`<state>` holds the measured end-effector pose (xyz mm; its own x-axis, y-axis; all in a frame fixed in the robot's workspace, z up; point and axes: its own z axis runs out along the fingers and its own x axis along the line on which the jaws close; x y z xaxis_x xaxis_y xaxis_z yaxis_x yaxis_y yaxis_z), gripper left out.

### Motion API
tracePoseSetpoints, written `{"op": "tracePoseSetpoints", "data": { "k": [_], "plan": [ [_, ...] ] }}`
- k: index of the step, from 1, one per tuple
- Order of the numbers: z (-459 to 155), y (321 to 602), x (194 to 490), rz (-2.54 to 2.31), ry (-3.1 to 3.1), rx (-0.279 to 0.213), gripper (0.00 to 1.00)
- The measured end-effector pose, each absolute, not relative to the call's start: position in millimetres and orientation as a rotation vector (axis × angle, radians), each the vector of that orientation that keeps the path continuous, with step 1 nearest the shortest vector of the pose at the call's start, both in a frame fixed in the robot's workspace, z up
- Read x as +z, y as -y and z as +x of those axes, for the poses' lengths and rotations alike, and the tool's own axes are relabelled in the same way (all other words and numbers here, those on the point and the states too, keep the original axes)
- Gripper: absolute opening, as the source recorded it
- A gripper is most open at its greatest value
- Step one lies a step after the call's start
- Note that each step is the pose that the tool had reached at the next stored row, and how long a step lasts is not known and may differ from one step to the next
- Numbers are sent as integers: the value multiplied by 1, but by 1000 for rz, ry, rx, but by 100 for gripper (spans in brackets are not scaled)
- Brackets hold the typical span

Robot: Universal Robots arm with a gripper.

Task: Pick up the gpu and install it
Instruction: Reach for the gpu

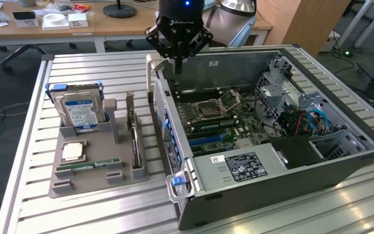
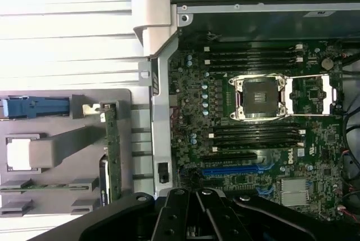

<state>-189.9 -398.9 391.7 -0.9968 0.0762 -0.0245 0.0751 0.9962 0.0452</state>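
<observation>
So here's our setup. The biggest thing is the slatted metal table, and in the exterior view the open PC case takes up its whole 3 o'clock side. We can see the motherboard lying flat inside it, with the CPU socket bare. At 9 o'clock from the case we've got the grey parts tray.

The gripper hangs at 12 o'clock in that view, over the case's far corner. Its fingers are pinched together and there's nothing in them.

A hard drive with a blue label stands in the far end of the tray. The gpu is at roughly 4 o'clock from it. It stands on edge in its slot along the tray's case-side edge, well apart from the gripper. A CPU lies flat at 6 o'clock from the drive, and the RAM stick is just beside that, at 5 o'clock.
</observation>
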Motion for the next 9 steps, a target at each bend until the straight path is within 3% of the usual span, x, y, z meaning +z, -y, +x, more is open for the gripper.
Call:
{"op": "tracePoseSetpoints", "data": {
  "k": [9],
  "plan": [
    [-216,399,391,119,-3111,69,11]
  ]
}}
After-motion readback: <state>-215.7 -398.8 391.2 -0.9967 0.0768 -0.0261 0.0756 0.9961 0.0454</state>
